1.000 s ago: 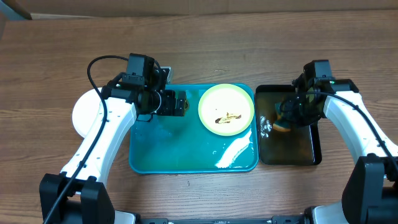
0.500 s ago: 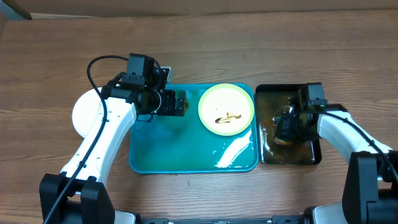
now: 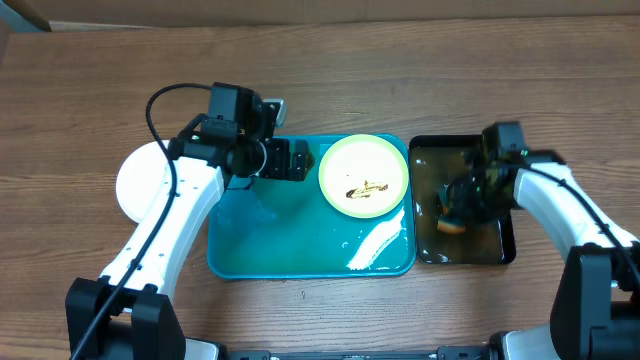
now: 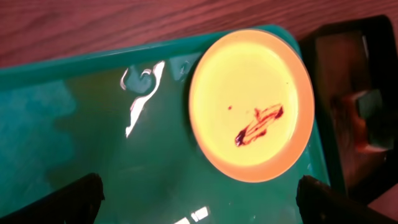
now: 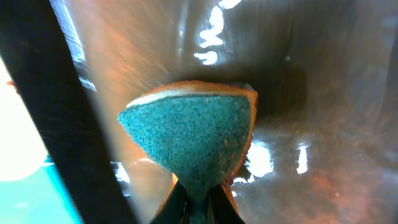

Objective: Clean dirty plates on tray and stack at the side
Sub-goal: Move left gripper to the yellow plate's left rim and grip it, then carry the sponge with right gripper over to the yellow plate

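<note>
**A:** What has been altered within the last second?

**B:** The left claw (image 3: pixel 300 160), its jaws spread wide with nothing between them, has been carried a little to the right over the teal tray (image 3: pixel 260 240), closer to the pale yellow-green plate (image 3: pixel 364 176). The right claw (image 5: pixel 197 199) has been lowered into the black tray (image 3: pixel 490 245). It is pressed together on the sponge (image 5: pixel 193 137), which is pinched at its lower edge, the green scouring face turned to the wrist camera.

**A:** Where is the plate to be found?

**B:** It lies flat in the far right corner of the teal tray, close to the right wall. A brown smear (image 4: pixel 258 123) is seen at its centre, so it has not yet been wiped. It is touched by neither claw.

**A:** And the stack at the side?

**B:** A white plate (image 3: pixel 135 185) is seen on the worktop (image 3: pixel 320 60) just left of the teal tray, partly hidden under the left arm. Whether one plate or more lies there cannot be told.

**A:** What is meant by this for the task?

**B:** The sponge appears to have been wetted, and the free claw is being lined up beside the plate. It is judged that the only plate seen on the tray is about to be steadied and scrubbed. Its stacking is left to be done.
</note>
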`<state>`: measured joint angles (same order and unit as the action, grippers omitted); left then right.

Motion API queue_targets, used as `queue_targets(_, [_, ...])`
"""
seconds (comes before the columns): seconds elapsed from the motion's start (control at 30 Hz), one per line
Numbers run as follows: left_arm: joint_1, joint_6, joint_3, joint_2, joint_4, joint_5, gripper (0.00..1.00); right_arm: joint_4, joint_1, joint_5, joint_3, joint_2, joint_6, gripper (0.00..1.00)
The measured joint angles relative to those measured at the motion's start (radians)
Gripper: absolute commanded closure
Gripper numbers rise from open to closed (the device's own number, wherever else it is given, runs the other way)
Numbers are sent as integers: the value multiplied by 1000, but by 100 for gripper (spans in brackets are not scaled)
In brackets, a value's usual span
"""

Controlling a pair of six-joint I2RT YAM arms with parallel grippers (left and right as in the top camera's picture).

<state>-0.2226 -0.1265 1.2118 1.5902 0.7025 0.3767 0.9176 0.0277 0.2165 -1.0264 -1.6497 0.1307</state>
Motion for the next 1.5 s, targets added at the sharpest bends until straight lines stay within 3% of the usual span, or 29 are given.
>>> queue_targets(0.17, [-55,26,0,1,-81,-10,5,97,0,8,-135,7,0,96])
queue_targets(0.43, [-139,49,1,110,-230,-93,17,178,0,13,-150,56,0,96])
queue_targets(0.73, [-160,60,1,298,-333,-127,38,249,0,13,-150,72,0,96])
queue_targets(0.77, [-160,60,1,309,-333,-132,41,252,0,13,-150,72,-1,96])
queue_targets(0.93, [-160,65,1,359,-318,-157,77,255,0,13,-150,73,0,96])
queue_targets(1.07, [-159,68,1,365,-270,-168,96,255,0,13,-150,73,0,96])
queue_targets(1.5, [-160,48,34,356,13,-195,96,241,63,100,-150,73,-66,96])
